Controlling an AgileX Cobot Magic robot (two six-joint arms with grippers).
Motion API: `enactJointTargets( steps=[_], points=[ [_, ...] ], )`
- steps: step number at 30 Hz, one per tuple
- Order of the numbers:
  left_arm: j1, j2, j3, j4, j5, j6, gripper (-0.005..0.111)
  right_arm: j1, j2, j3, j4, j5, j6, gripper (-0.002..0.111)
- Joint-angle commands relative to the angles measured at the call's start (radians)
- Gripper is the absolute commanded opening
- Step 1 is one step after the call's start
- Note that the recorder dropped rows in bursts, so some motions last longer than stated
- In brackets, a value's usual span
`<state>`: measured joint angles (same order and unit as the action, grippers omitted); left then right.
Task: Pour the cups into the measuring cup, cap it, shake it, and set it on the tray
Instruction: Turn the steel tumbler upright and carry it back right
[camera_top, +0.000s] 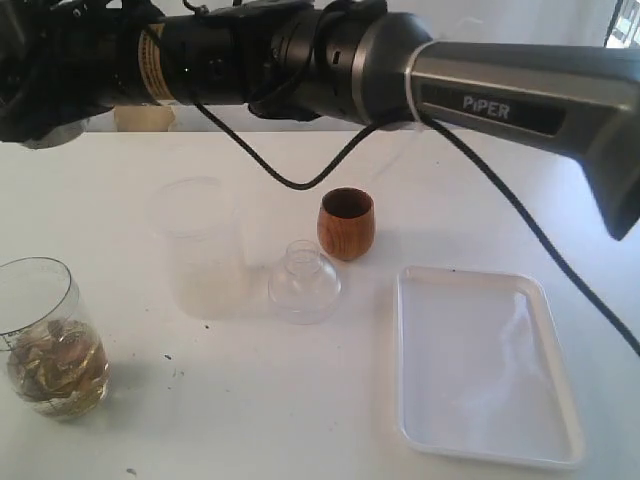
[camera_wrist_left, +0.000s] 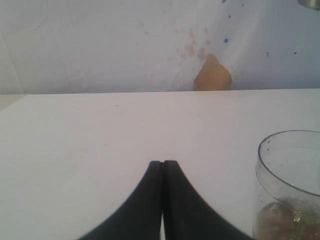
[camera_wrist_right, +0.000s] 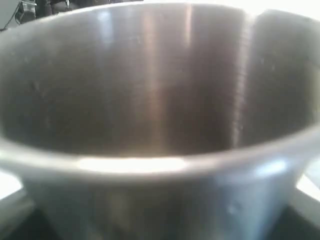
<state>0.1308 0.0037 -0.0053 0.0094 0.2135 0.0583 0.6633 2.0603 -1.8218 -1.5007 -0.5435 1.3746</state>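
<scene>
The steel tumbler fills the right wrist view, tilted, and my right gripper is shut on it. That arm reaches across the top of the exterior view toward the left. The clear measuring cup stands at the front left with brownish pieces in its bottom; its marks do not show. It appears again as the measuring cup close beside my left gripper, which is shut and empty well above the table. The brown wooden cup stands upright mid-table. The white tray lies at the front right.
A frosted plastic cup stands left of the wooden cup. A clear domed lid rests on the table between them. A black cable hangs from the arm over the middle. A wall with a chipped patch runs behind the table.
</scene>
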Motion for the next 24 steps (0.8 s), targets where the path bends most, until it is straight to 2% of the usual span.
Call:
enactJointTargets(
  steps=[1, 11, 17, 19, 20, 22, 24],
  points=[
    [-0.004, -0.004, 0.005, -0.002, -0.011, 0.002, 0.000, -0.038, -0.070, 0.066, 0.001, -0.016, 0.072, 0.000],
    [-0.004, -0.004, 0.005, -0.002, -0.011, 0.002, 0.000, -0.103, -0.295, 0.346, 0.001, 0.082, 0.031, 0.000],
    [-0.004, -0.004, 0.005, -0.002, -0.011, 0.002, 0.000, -0.133, -0.438, 0.545, 0.041, 0.063, -0.063, 0.000],
    [-0.004, -0.004, 0.005, -0.002, -0.011, 0.002, 0.000, -0.135, -0.474, 0.655, 0.220, -0.031, -0.233, 0.000],
    [-0.004, -0.004, 0.005, -0.002, -0.011, 0.002, 0.000, -0.135, -0.488, 0.741, 0.424, -0.111, -0.409, 0.000],
    [-0.004, -0.004, 0.005, -0.002, -0.011, 0.002, 0.000, -0.135, -0.492, 0.856, 0.631, -0.263, -0.591, 0.000],
    [-0.004, -0.004, 0.005, -0.002, -0.011, 0.002, 0.000, -0.135, -0.482, 0.952, 0.721, -0.363, -0.682, 0.000]
  ],
)
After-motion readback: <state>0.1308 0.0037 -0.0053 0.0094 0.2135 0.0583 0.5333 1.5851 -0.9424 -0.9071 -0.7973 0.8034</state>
